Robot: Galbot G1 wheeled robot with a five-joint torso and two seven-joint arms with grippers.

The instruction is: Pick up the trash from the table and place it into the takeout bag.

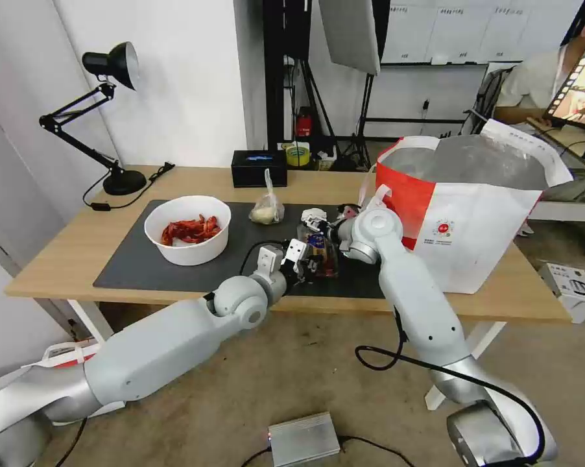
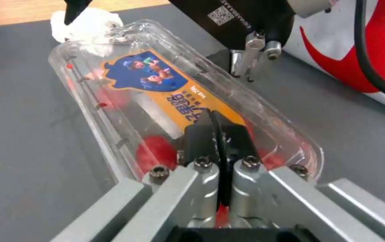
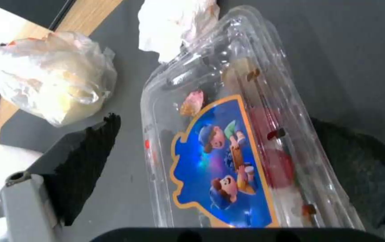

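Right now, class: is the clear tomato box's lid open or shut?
Shut: the clear tomato box has its labelled lid lying flat over the red tomatoes, rims together in both wrist views.

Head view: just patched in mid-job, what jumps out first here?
Both arms meet at the clear plastic box on the dark mat, left gripper shut on its near end, right gripper open around it. The big white and red takeout bag gapes open to the right. The white bowl of crayfish shells sits to the left.
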